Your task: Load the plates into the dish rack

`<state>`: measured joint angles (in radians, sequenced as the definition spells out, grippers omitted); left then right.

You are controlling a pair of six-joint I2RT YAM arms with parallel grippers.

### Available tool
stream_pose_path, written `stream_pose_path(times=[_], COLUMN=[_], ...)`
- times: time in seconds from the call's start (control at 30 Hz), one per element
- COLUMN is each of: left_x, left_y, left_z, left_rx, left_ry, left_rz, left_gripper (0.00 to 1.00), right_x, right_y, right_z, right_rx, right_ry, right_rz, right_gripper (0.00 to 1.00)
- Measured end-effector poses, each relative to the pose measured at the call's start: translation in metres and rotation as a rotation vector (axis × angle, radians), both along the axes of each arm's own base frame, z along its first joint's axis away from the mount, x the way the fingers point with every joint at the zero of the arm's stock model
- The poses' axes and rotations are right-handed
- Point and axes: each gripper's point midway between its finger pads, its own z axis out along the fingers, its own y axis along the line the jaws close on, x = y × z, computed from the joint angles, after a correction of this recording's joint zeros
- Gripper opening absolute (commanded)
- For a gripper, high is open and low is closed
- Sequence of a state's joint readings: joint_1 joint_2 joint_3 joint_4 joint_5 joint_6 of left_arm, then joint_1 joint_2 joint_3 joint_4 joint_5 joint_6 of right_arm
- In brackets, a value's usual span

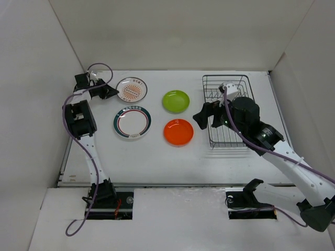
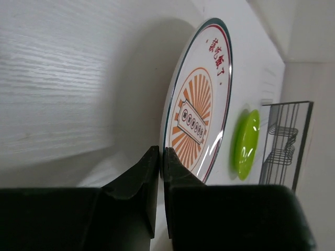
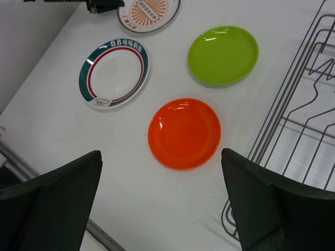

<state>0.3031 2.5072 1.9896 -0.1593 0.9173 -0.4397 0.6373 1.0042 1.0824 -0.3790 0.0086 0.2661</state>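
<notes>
Four plates lie on the white surface (image 1: 157, 162), and plain white walls (image 1: 157, 31) box it in at the back and both sides. Count from overhead: one sunburst plate (image 1: 131, 89), one ringed plate (image 1: 132, 123), one lime plate (image 1: 176, 101) and one orange plate (image 1: 178, 132). They all sit apart, none of them in the single dish rack (image 1: 226, 140), which stands at the right just beside the lime and orange pair. The left claw (image 1: 111, 92) sits at the sunburst plate's left rim. The right claw (image 1: 201, 116) hangs between the orange plate and the rack's left edge.

Over to the left wrist: pale grained surface, one sunburst plate filling the middle, one lime plate and the rack beyond. Its fingers (image 2: 180, 204) are drawn to a thin slit, clenched on the plate's near rim.

Right wrist now: all four plates below, with the sunburst one cut by the top edge and rack wire at the right. Both dark fingers (image 3: 57, 204) are spread wide and released, with nothing between them and the orange plate lying underneath.
</notes>
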Motion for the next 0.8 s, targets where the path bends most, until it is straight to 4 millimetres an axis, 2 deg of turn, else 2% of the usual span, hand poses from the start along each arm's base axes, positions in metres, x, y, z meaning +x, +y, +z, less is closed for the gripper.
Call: stream_pose_path(times=[0.13, 0.23, 0.4, 0.53, 0.63, 0.8], left_x=[0.002, 0.007, 0.017, 0.011, -0.007, -0.076], left_y=[-0.009, -0.014, -0.019, -0.027, -0.038, -0.080], left_z=[0.006, 0.022, 0.070, 0.118, 0.157, 0.221], left_rx=[-0.105, -0.189, -0.286, -0.319, -0.307, -0.252], left_ry=[-0.014, -0.038, -0.144, -0.231, -0.307, -0.427], left_rz=[0.007, 0.007, -0.020, -0.092, -0.170, -0.313], left_gripper=[0.00, 0.00, 0.00, 0.00, 0.00, 0.00], right_x=[0.000, 0.001, 0.010, 0.016, 0.021, 0.042], right_y=[0.000, 0.000, 0.004, 0.009, 0.012, 0.031], right_z=[-0.014, -0.018, -0.019, -0.021, -0.015, 0.009], right_rx=[-0.012, -0.013, -0.005, 0.007, 0.022, 0.042], right_ry=[0.029, 0.037, 0.018, 0.009, -0.019, -0.091], right_rz=[-0.005, -0.015, -0.033, -0.038, -0.039, -0.009], right_gripper=[1.00, 1.00, 1.00, 1.00, 1.00, 1.00])
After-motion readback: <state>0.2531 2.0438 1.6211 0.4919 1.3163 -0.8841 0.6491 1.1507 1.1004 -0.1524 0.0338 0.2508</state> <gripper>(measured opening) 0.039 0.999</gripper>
